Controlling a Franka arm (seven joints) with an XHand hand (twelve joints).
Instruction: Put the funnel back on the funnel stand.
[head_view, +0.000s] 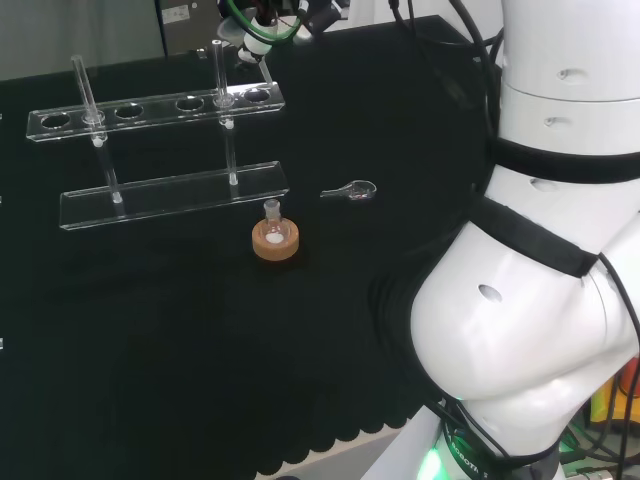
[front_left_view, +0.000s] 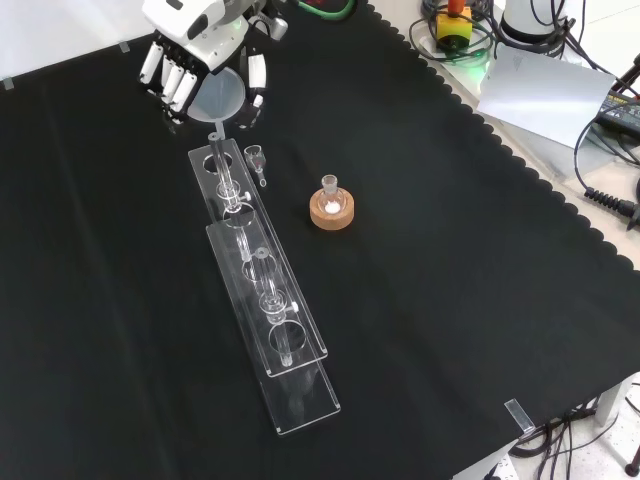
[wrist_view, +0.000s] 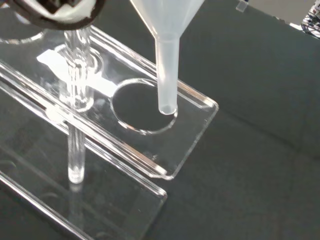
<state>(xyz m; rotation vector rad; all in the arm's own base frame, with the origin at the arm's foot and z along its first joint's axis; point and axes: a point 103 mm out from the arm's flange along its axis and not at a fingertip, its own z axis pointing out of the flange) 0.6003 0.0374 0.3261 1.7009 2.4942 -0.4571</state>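
Observation:
The hand (front_left_view: 195, 55) holds a translucent white funnel (front_left_view: 221, 100) with fingers and thumb curled round its cone, above the far end of the clear funnel stand (front_left_view: 262, 300). In the wrist view the funnel's stem (wrist_view: 166, 75) points down over the edge of the stand's end hole (wrist_view: 142, 105), its tip just above the top plate. In the head view the funnel's stem (head_view: 262, 66) hangs above the right end of the stand's upper plate (head_view: 150, 110).
A small round flask on a cork ring (front_left_view: 331, 208) stands to the right of the stand in the front view. A little clear scoop (front_left_view: 257, 160) lies between the flask and the hand. One of the stand's upright rods (wrist_view: 77, 95) rises close to the end hole.

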